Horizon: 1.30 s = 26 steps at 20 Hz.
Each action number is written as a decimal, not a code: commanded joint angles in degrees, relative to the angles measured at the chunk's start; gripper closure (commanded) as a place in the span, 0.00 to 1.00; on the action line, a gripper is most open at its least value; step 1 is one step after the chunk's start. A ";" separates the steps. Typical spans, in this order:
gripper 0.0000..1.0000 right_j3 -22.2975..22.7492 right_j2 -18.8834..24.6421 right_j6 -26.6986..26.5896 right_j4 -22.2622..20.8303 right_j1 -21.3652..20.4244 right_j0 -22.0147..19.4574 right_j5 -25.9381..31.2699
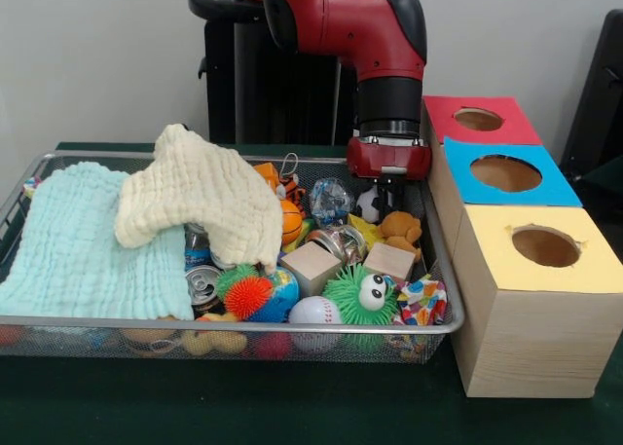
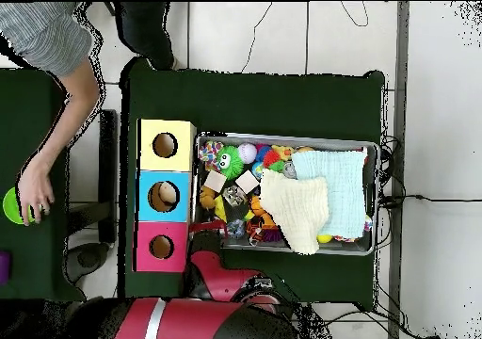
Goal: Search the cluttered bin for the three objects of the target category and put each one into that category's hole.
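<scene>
The wire-mesh bin [image 1: 234, 321] is full of toys and also shows in the overhead view [image 2: 282, 137]. A tan and orange plush animal [image 1: 400, 231] lies at its right end, beside a soccer ball [image 1: 368, 204]; it also shows in the overhead view [image 2: 207, 199]. Another small orange plush [image 1: 277, 182] peeks out from behind a cream cloth [image 1: 195, 192]. My gripper [image 1: 388, 194] hangs from the red wrist just above and behind the tan plush; its state is hidden. The red-topped box's hole [image 1: 478, 120] is at the far right, beside the bin, and also shows in the overhead view [image 2: 161, 247].
A light blue cloth [image 1: 88, 241] and the cream cloth cover the bin's left half. A green googly-eyed ball [image 1: 360, 294], wooden blocks [image 1: 311, 267], cans [image 1: 202, 279] and an orange basketball [image 1: 290, 221] crowd the rest. Blue [image 1: 505, 173] and yellow [image 1: 545, 245] holes sit nearer. A person's hand [image 2: 33, 199] is at a side table.
</scene>
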 commanded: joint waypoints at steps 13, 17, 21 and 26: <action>1.00 -5.01 14.85 11.72 -1.54 -12.34 -4.73 23.09; 1.00 -5.00 14.71 10.56 -1.15 -14.04 -5.09 26.90; 1.00 -5.16 14.59 9.39 -1.44 -15.39 -5.48 29.81; 1.00 -5.12 14.77 8.59 -2.26 -16.76 -6.33 32.66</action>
